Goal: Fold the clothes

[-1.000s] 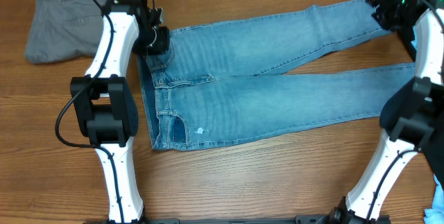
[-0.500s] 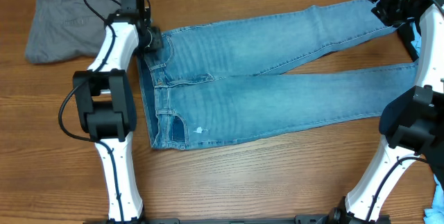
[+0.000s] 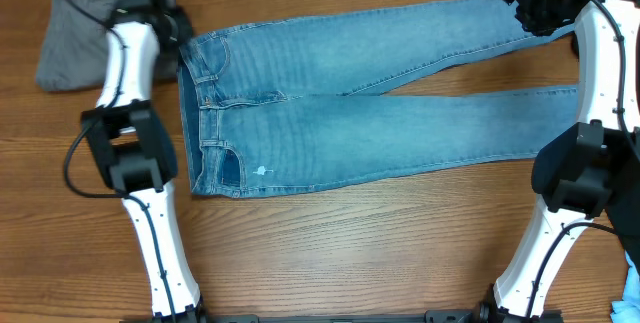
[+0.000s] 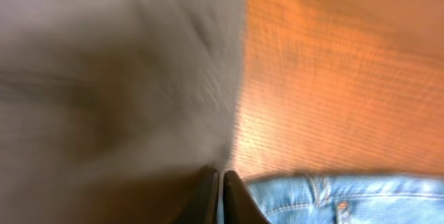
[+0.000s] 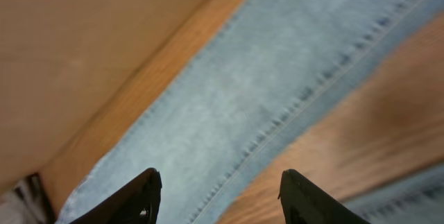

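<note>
Left gripper point(image 4: 220, 176): pinched shut on jeans point(image 3: 350, 133) waistband. Right gripper point(image 5: 219, 175): partly open, empty. Risks: neighbouring grey trousers point(image 3: 70, 48) may snag; thin pinch may slip.

- The jeans point(image 3: 380, 113) are showing light blue denim, fading paler along the thighs, with a darker blue patch at the pocket and a small white speck beside it.
- The grey trousers point(image 3: 70, 43) are showing plain grey.
- The table point(image 3: 350, 253) is showing brown wood grain.
- The left arm point(image 3: 128, 53) and right arm point(image 3: 600, 53) are showing white links with black joints.
</note>
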Tool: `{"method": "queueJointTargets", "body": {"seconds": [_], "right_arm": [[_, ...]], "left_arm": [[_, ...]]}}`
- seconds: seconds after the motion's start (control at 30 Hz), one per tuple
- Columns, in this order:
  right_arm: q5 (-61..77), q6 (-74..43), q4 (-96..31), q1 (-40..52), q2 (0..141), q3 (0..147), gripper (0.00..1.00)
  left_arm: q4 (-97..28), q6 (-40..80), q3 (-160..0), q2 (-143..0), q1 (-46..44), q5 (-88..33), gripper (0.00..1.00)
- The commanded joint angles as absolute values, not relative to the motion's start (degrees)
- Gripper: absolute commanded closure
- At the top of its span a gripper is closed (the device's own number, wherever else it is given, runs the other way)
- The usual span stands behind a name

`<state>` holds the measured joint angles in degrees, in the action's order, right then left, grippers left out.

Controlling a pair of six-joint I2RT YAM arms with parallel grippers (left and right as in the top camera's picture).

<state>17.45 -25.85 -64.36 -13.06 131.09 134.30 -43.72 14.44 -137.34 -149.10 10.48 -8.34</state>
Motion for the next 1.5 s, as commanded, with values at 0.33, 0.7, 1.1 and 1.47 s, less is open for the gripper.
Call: {"method": "queueJointTargets", "body": {"seconds": [0.33, 0.7, 1.1, 1.47], "right_arm": [[5.9, -18.3, -73.6, -15.9, 131.2, 134.6, 0.38], [10.5, -24.5, -82.3, -31.6, 132.0, 127.7, 0.33], [13.2, -25.7, -72.3, -36.9, 132.0, 111.7, 0.37], [13.0, -29.2, -61.8, -36.5, 132.0, 97.7, 0.51]], "left_arm": [[-76.2, 6.4, -171.9, -148.4, 6.0, -10.6, 0.46], [-96.8, 10.5, -179.8, -146.9, 6.0, -15.1, 0.63], [-96.8, 10.7, -179.5, -143.9, 5.4, -12.1, 0.51], [-96.6, 10.3, -167.8, -144.0, 2.1, -8.4, 0.45]]}}
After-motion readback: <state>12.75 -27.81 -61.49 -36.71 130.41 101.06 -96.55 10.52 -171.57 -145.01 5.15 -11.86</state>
